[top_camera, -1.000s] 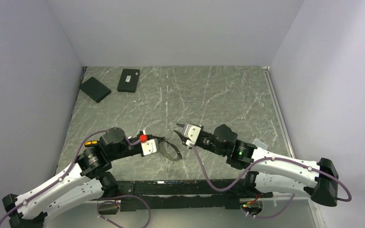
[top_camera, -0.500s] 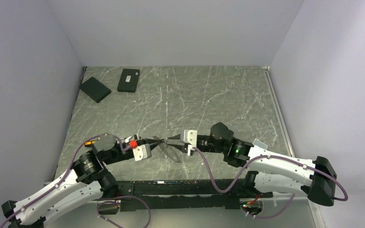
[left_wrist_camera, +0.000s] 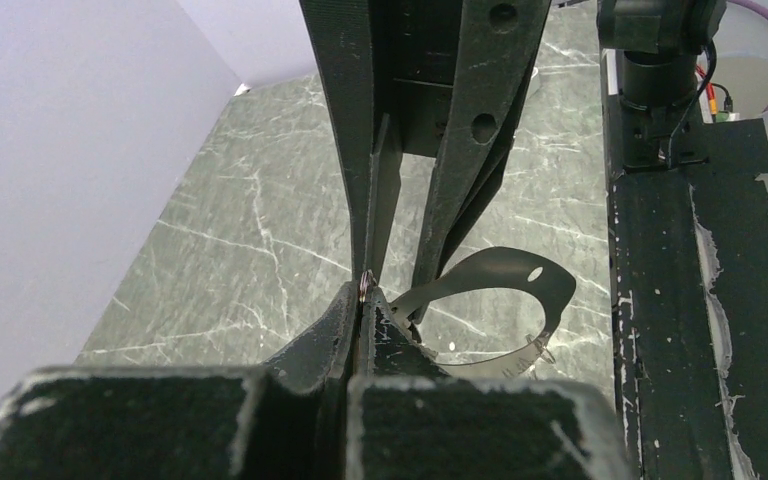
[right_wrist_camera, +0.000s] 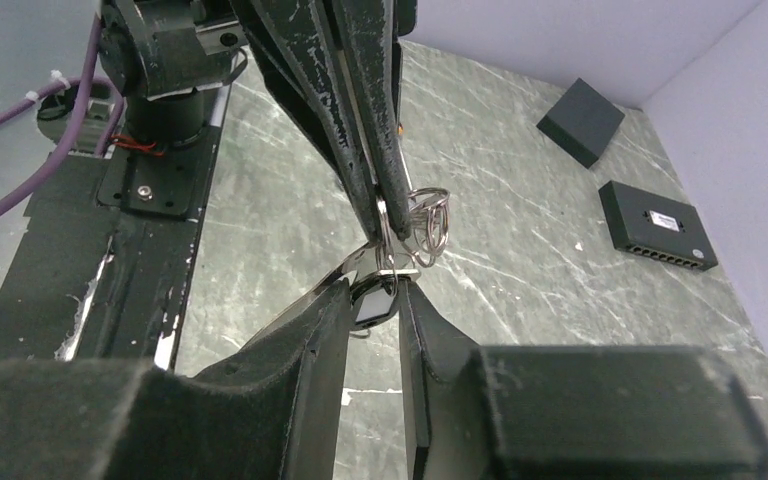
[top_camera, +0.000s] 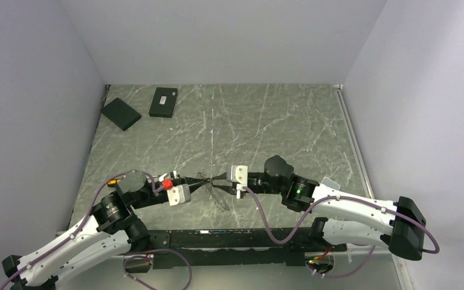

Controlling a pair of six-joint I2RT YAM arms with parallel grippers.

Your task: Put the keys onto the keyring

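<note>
The task stands at the threading step, and as far as these views show, no key clearly hangs on the ring yet. The left end effector (left_wrist_camera: 362,305) is pinched together on the keyring (right_wrist_camera: 428,218), a small set of bare wire loops held in the air well above the surface (top_camera: 266,127), near its front edge and between the two arms. The right end effector (right_wrist_camera: 378,300) faces it tip to tip, its fingers still partly open. The left wrist view shows a gap between the right fingers, with no key in it. Fingertips and ring look to be touching or very nearly so. Beneath the meeting point a curved metal strip (left_wrist_camera: 505,275) with a hole at one end is up in the air. It hangs from what the left end effector holds, and I cannot say whether it counts as one of the keys. What is left, by my judgement, is to work a key's hole past the split in the wire and slide it round until it hangs freely. Any remaining keys would then need the same treatment. Two black boxes (top_camera: 121,113) sit well away at the far left corner.
</note>
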